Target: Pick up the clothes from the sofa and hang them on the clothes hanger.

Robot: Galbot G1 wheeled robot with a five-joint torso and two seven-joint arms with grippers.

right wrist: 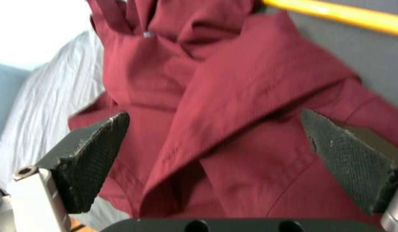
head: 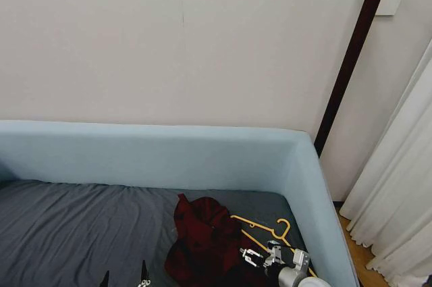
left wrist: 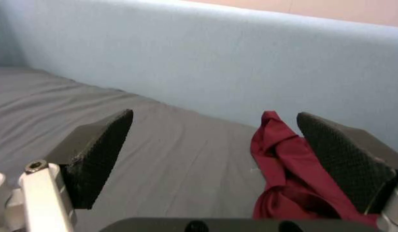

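A crumpled dark red garment (head: 200,240) lies on the grey sofa seat near its right end, with a yellow hanger (head: 264,231) beside it. My right gripper (head: 258,257) hovers at the garment's right edge, open; in the right wrist view the red garment (right wrist: 218,116) spreads between its black fingers (right wrist: 89,159), and a strip of the yellow hanger (right wrist: 341,13) crosses the corner. My left gripper (head: 125,277) hovers high over the bare seat to the garment's left, open. In the left wrist view the red garment (left wrist: 286,174) lies just past one finger (left wrist: 341,157).
The light blue sofa back (head: 148,155) and right arm (head: 317,206) wall in the grey seat (head: 67,233). A dark brown rack post (head: 351,54) rises behind the sofa's right end, next to white curtains (head: 398,192). A plain wall stands behind.
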